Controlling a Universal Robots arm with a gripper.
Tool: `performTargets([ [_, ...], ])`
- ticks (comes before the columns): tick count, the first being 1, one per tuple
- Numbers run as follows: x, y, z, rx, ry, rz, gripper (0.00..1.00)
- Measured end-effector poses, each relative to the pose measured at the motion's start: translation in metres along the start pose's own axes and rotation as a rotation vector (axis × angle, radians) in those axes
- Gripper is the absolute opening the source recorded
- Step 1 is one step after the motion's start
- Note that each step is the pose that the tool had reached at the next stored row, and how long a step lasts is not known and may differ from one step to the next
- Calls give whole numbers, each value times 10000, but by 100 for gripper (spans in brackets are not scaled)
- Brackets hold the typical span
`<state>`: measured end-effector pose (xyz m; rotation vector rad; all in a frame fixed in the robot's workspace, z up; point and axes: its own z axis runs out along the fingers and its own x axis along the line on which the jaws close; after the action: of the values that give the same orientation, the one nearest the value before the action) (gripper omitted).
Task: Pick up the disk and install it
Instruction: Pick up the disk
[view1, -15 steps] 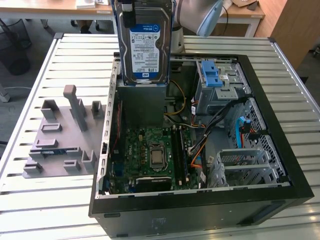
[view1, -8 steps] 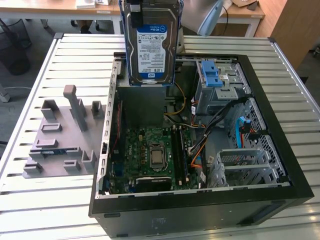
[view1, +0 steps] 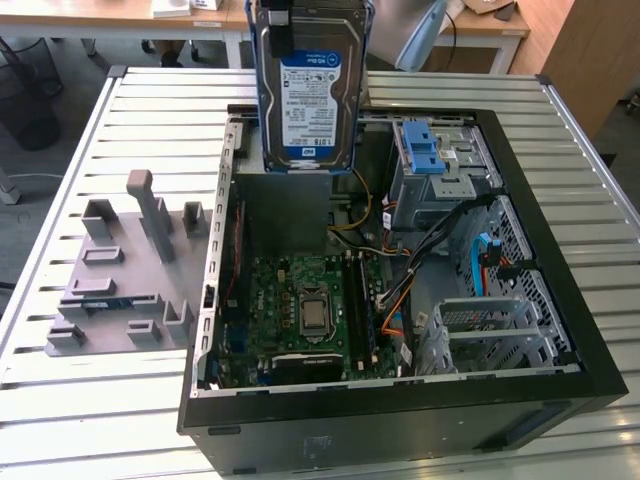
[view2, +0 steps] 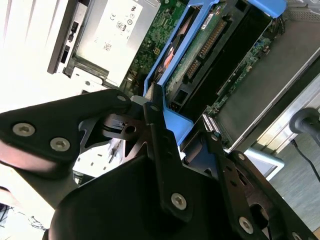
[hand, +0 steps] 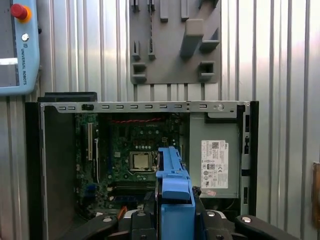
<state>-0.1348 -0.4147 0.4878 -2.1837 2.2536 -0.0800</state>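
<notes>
The disk (view1: 307, 95), a silver drive with a white-and-blue label in a blue carrier bracket, hangs upright in the air above the back of the open computer case (view1: 560, 300). In the second wrist view my gripper (view2: 175, 127) is shut on the blue bracket at one end of the disk (view2: 210, 45), with a black finger (view2: 162, 150) pressed against it. The first wrist view looks straight down past the bracket's blue edge (hand: 175, 192) onto the case interior.
Inside the case lie the motherboard (view1: 300, 310), a grey power supply box (hand: 215, 160) and a grey drive cage with a blue handle (view1: 430, 150). A grey fixture plate (view1: 125, 270) lies on the slatted metal table at the exterior view's left. A teach pendant (hand: 17, 45) rests nearby.
</notes>
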Motion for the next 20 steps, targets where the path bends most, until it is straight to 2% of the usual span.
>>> performTargets([
  [5,10,-63,6,-3,3,54,36],
  [13,17,-203,15,-5,4,102,36],
  [20,100,-224,26,-7,7,149,36],
])
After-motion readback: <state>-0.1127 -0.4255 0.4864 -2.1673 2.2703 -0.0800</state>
